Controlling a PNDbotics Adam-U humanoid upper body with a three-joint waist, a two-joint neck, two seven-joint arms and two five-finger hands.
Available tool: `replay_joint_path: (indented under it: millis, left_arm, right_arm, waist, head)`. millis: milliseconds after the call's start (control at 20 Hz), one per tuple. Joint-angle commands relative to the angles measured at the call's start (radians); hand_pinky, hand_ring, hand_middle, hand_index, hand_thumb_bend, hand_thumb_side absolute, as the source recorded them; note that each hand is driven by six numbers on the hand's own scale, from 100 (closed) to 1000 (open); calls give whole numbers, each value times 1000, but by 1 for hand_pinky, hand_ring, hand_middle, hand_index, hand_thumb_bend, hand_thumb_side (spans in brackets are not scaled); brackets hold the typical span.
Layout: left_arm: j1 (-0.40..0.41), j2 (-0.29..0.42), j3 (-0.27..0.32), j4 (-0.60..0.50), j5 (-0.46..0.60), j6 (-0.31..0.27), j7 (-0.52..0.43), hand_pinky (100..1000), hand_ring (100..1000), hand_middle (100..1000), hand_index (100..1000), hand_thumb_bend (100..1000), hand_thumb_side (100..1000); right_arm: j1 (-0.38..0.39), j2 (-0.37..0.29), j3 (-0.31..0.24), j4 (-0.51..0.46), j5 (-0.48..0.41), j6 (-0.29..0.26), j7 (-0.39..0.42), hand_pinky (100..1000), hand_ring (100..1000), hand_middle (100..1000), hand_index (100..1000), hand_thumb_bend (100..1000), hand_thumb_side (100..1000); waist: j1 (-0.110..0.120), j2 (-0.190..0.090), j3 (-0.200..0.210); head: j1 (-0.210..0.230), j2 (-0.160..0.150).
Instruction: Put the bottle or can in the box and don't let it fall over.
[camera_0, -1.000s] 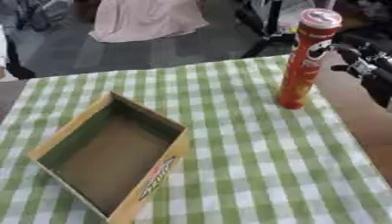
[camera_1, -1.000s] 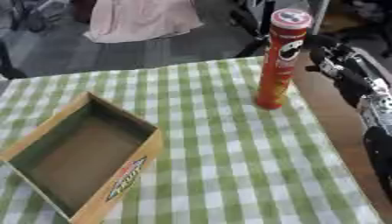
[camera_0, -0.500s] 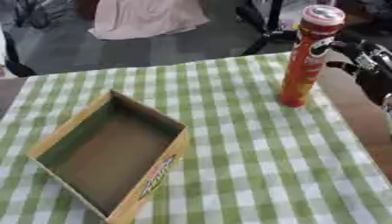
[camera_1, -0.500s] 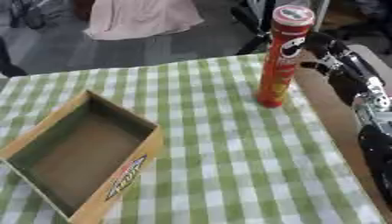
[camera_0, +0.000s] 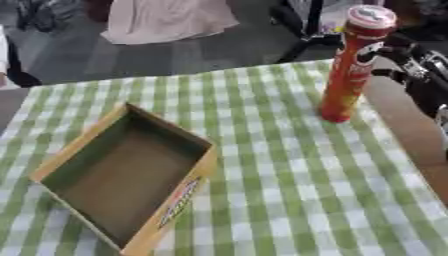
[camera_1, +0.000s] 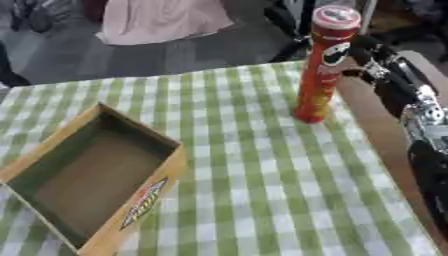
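Observation:
A tall red crisp can (camera_1: 321, 65) with a pale lid stands upright near the far right edge of the green checked table (camera_0: 280, 190). My right hand (camera_1: 374, 59) is close against the can's right side, its dark fingers reaching toward the upper half; they touch or nearly touch it, and I cannot tell whether they curl round it. An open cardboard box (camera_0: 122, 172) with yellow printed sides lies at the left, its inside bare. My left hand shows in neither view.
The table's brown right edge (camera_1: 385, 135) runs under my right arm. Beyond the far edge lie a grey floor, a pale cloth shape (camera_0: 166, 20) and dark chair legs.
My right hand has moved in closer to the can's right side. The can and the box stand where they were; the view has shifted slightly.

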Motion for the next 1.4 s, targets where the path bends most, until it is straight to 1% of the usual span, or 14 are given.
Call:
replay_joint_path:
  millis: [50, 450, 1050, 1250, 1400]
  left_arm:
    - [-5, 17, 1, -15, -1, -1, -1, 1000, 689, 673, 767, 136, 862]
    - [-7, 14, 0, -16, -2, -1, 0, 1000, 689, 673, 766, 135, 863]
    - [-13, 10, -2, -18, -2, -1, 0, 1000, 688, 673, 767, 133, 863]
    - [-15, 8, -2, -19, -2, -1, 0, 1000, 687, 673, 766, 133, 863]
    - [-14, 6, -2, -20, -3, -1, 0, 1000, 687, 673, 766, 133, 864]
  right_arm:
    - [-27, -18, -6, -13, 13, -3, -12, 788, 1000, 1000, 951, 462, 517]
    - [-39, -15, -2, -26, 15, -8, -7, 793, 1000, 1000, 952, 458, 529]
    - [-50, -11, -4, -33, 14, -13, -1, 805, 1000, 1000, 958, 469, 551]
    - [-55, -14, -7, -27, 29, -7, -18, 800, 1000, 1000, 954, 473, 533]
    - [-57, -16, -10, -22, 42, -1, -35, 799, 1000, 1000, 954, 474, 538]
  waist:
    - [-1, -9, 1]
    - [3, 1, 1]
    - [11, 18, 2]
    - [11, 24, 2]
    - [11, 28, 2]
  head:
    - [-5, -20]
    - [-10, -35]
    - [-9, -50]
    - [-10, -53]
    - [-10, -54]
